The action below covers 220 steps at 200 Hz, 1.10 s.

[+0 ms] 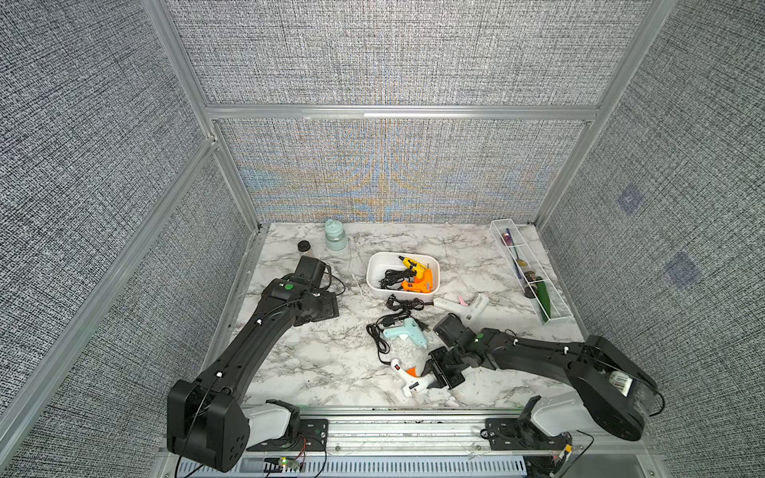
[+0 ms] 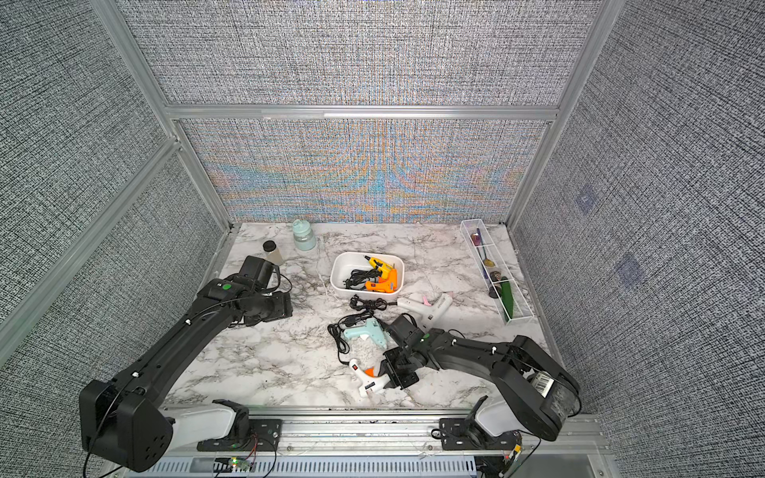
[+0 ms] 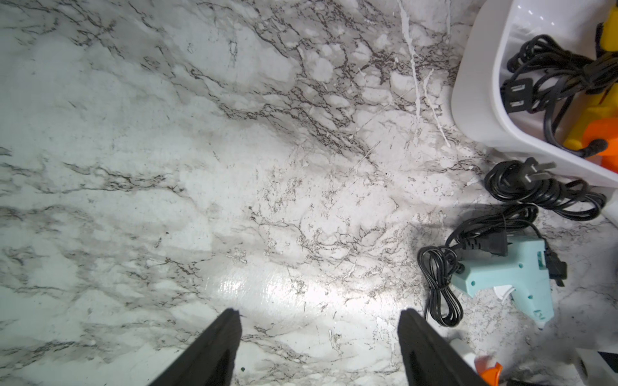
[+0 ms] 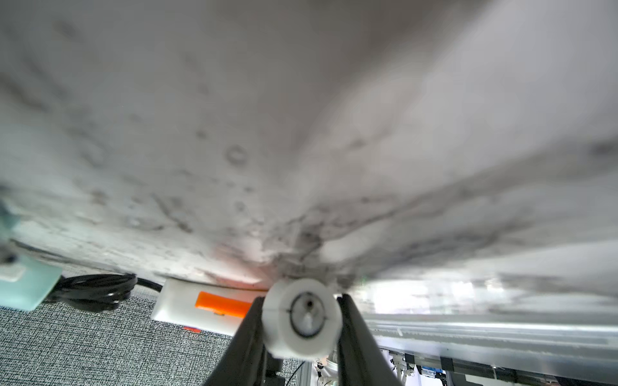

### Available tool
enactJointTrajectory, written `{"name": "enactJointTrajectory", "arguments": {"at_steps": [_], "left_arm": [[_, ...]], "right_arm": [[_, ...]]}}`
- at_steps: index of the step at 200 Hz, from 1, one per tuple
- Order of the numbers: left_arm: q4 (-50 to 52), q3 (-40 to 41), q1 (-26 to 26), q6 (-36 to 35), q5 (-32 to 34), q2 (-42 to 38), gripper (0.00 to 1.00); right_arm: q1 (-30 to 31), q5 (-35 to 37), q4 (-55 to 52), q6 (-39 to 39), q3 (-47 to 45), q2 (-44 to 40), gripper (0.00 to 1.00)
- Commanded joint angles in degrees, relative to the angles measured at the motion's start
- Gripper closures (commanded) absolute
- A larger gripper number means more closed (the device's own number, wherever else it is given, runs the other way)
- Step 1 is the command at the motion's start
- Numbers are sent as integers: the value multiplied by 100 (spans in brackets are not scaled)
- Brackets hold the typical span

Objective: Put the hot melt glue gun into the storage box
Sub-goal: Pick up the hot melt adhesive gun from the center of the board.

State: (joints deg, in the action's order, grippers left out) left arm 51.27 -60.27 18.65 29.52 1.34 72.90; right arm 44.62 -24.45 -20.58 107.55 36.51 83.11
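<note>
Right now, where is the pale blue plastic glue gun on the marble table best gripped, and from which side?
Probably from straight above, pinching the pale blue plastic glue gun across its body, away from its bundled black cord. It lies flat on its side on the marble table, and the loops could get caught.

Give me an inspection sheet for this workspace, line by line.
Surface: marble-pattern table, glossy.
Job's things: storage box holds yellow glue gun and orange glue gun; teal glue gun, pink-trigger glue gun and white glue gun lie outside.
Clutter: clear divided tray, teal-lidded jar, black-capped bottle.
Grippers: left gripper open above table; right gripper closed on white glue gun's barrel.
Cables: black cords bundled beside guns.
Surroundings: grey fabric panels, aluminium frame.
</note>
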Motion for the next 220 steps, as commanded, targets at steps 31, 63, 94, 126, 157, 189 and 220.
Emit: {"name": "enactJointTrajectory", "arguments": {"at_steps": [31,63,94,126,157,189,220], "left_arm": [[25,-46,-55,-92,46,53,21],[24,-142,-59,-93,57,204,21],[7,-256,-57,-93,55,378,21],[-44,-421,-57,-89,-13,613,21],[-117,-545,-55,-17,-151,804,21],[-32,-608,-55,-10,-96,773,21],[74,-600,-55,-7,-34,693,21]], "right_arm": [[-677,1142,-1565,-3080,1840,696,83],[-730,1227,-2522,-5275,3019,1369,92],[-727,1965,-3199,-6778,4106,1234,93],[-847,2454,-3644,-8092,5476,1166,93],[-992,2978,-3909,-8945,6782,1648,93],[-1130,3192,-3952,-9416,7945,2179,93],[-1227,3053,-3729,-9700,8685,2403,93]]}}
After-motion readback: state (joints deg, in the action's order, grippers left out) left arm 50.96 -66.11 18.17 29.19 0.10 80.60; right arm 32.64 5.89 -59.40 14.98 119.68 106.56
